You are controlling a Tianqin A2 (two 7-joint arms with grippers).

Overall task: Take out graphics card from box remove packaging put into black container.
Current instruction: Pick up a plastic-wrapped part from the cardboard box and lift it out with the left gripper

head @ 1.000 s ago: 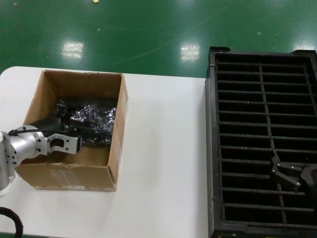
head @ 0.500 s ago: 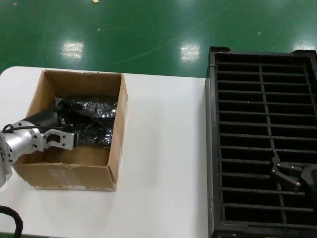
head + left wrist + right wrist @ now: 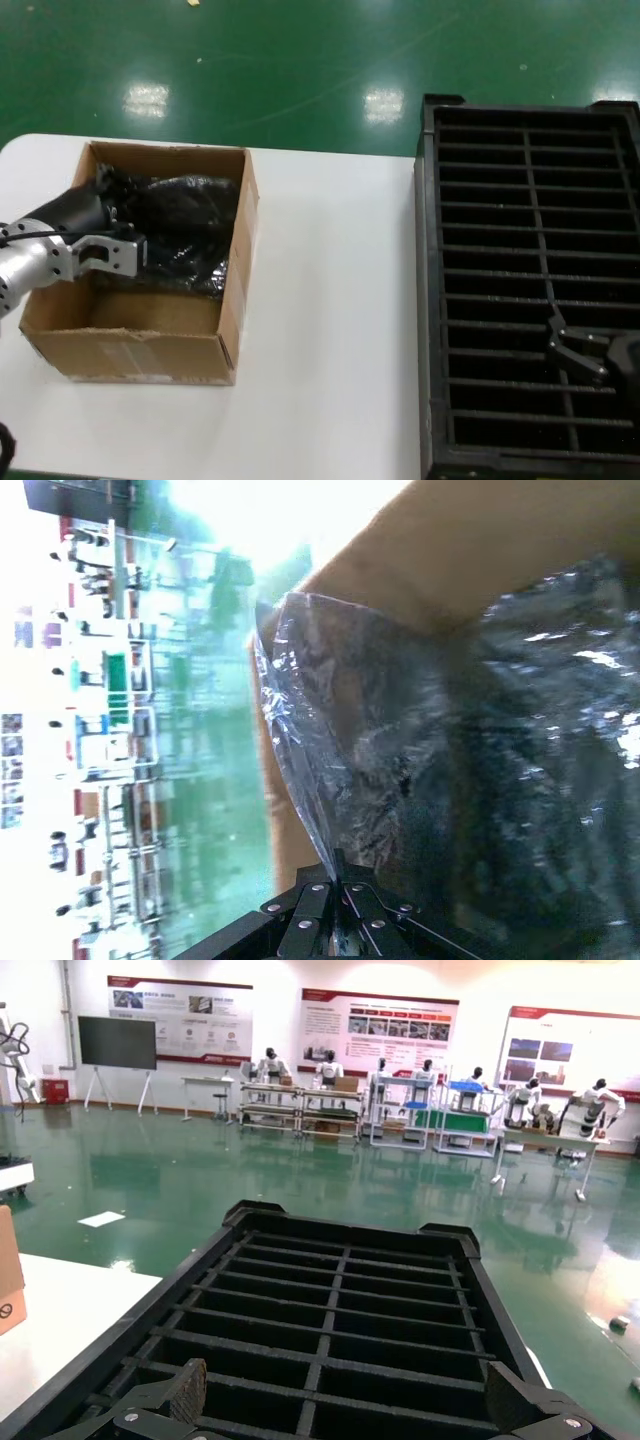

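Inside the box [image 3: 140, 300] the left hand [image 3: 108, 212] was clamped on one edge of the bag [image 3: 185, 225] holding the card. Bag looked slippery and soft; the card probably stiff, fragile. Right hand [image 3: 585, 350] hung spread over the crate [image 3: 530, 170].

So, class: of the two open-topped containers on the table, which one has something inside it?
The box, brown cardboard, holds the packaging gripped by the left gripper; the black container shows bare slots.

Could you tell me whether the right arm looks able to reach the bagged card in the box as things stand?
Probably not: the right gripper hovers over the black container, across the table from the box, and the left gripper holds the packaging.
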